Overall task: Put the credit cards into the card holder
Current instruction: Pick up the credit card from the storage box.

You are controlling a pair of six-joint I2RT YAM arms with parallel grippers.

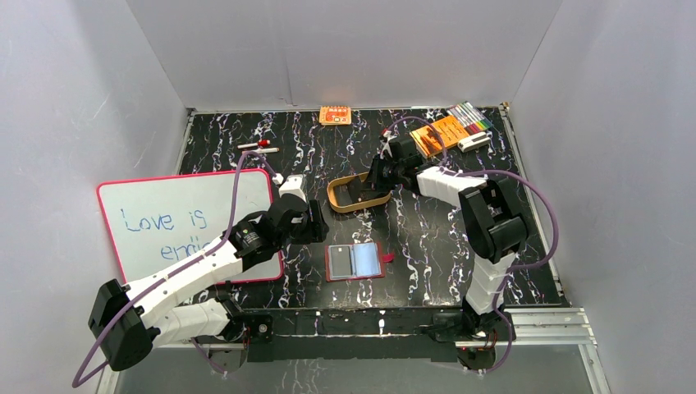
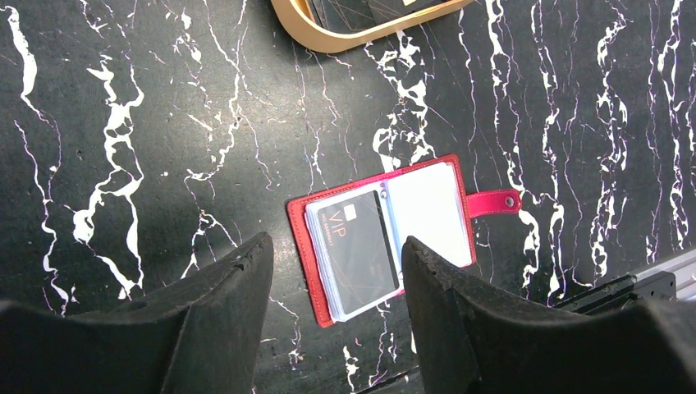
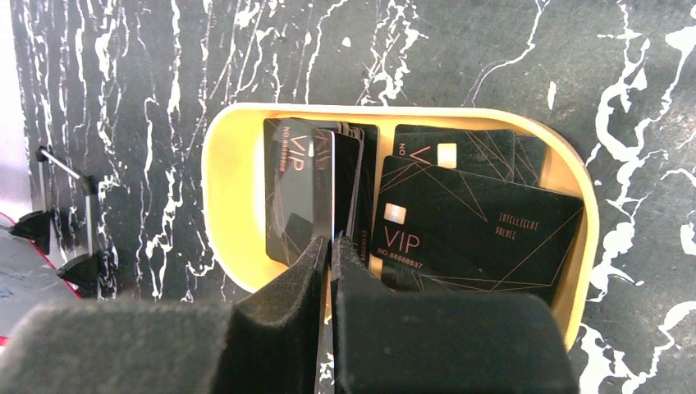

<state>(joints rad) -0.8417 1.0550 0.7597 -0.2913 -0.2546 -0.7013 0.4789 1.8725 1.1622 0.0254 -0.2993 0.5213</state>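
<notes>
**A:** Judging by the wrist views, I'd say the job was maybe a third done, not more. The card holder lay open in front of the left gripper, framed between its spread fingers. That gripper was wide apart and carrying nothing. One dark VIP card already sat in the pocket on the half away from the snap tab, so at least one was in.

**B:** And the other arm?

**A:** The right gripper was pinched tight on a dark card standing on edge just ahead of its fingertips, inside the tan tray. More credit cards lay overlapping on both sides of it. So I reckon most of the work was left: lift, carry over, slot in, repeat.

**B:** How many to go?

**A:** Couldn't tell tbh. They were stacked, and the fingers covered the tray's near edge. I also couldn't see if the pinched card had left the tray floor, or if anything sat under the VIP card. Part of the near edge of the wallet was hidden behind one of the left fingers, and the top view was too small to help.
</notes>
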